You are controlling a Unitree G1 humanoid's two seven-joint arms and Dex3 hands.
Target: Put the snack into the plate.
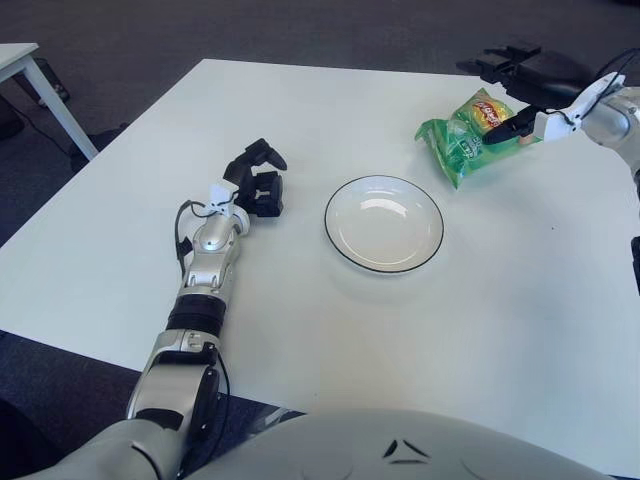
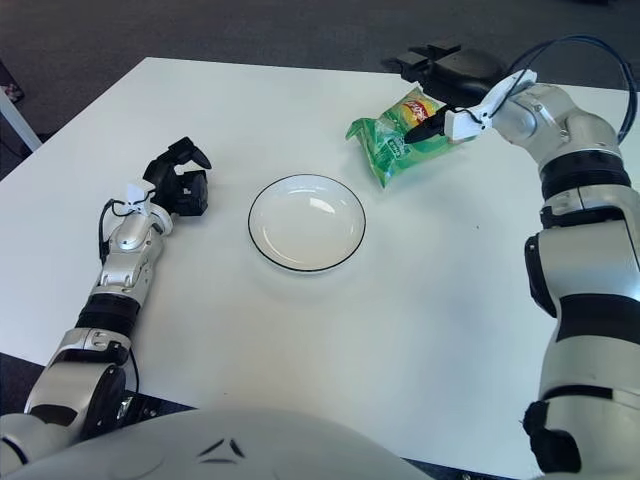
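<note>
The snack point(image 1: 463, 141) is a green crisp bag with a yellow and red logo, lying flat on the white table at the far right. My right hand point(image 1: 497, 100) hovers over its far right end, fingers spread above the bag. Its thumb point(image 1: 510, 127) reaches over the bag's middle, by the logo, but the hand does not grasp the bag. The white plate point(image 1: 331, 226) with a thin dark rim sits near the table's middle, holding nothing, down-left of the snack. My left hand point(image 1: 257, 181) shows left of the plate, fingers curled and holding nothing.
The corner of a second white table point(image 1: 20, 58) stands at the far left, off my table. Dark carpet surrounds the table point(image 1: 300, 110). My torso point(image 1: 400, 445) fills the bottom edge.
</note>
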